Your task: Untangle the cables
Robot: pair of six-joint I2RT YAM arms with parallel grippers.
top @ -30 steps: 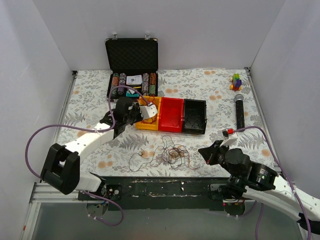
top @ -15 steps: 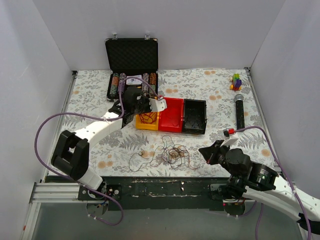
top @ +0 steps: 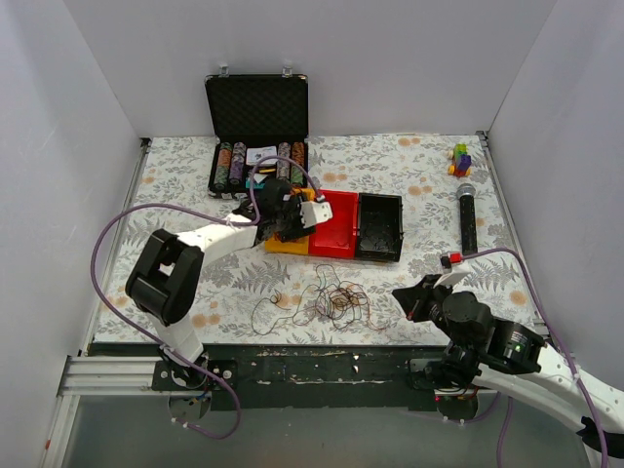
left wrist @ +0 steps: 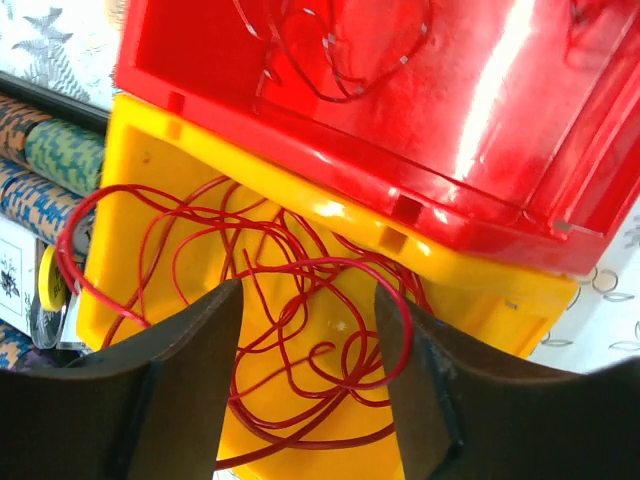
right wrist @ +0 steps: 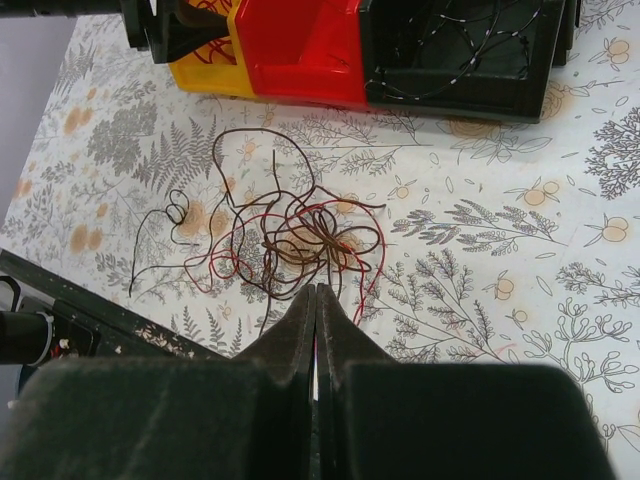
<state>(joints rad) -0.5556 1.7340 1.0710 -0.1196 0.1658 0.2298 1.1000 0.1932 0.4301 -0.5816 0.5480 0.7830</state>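
The cables (top: 336, 302) lie in a loose nest of red and dark brown wires near the table's front edge, also seen in the right wrist view (right wrist: 300, 235). My right gripper (right wrist: 316, 290) is shut, its tips just short of the nest (top: 404, 296). A red cable (left wrist: 300, 330) lies coiled in the yellow bin (left wrist: 140, 200). My left gripper (left wrist: 310, 290) hangs open over it, with loops of that cable between the fingers but not pinched. In the top view the left gripper (top: 292, 219) is above the yellow bin (top: 281, 244).
A red bin (top: 334, 226) and a black bin (top: 380, 229) adjoin the yellow one; each holds a thin wire. An open chip case (top: 256, 127) stands behind. A microphone (top: 468, 216) and toy blocks (top: 460, 158) lie at the right.
My left arm swung right over the yellow bin and its jaws opened, leaving the red cable in the bin. The right arm has barely moved.
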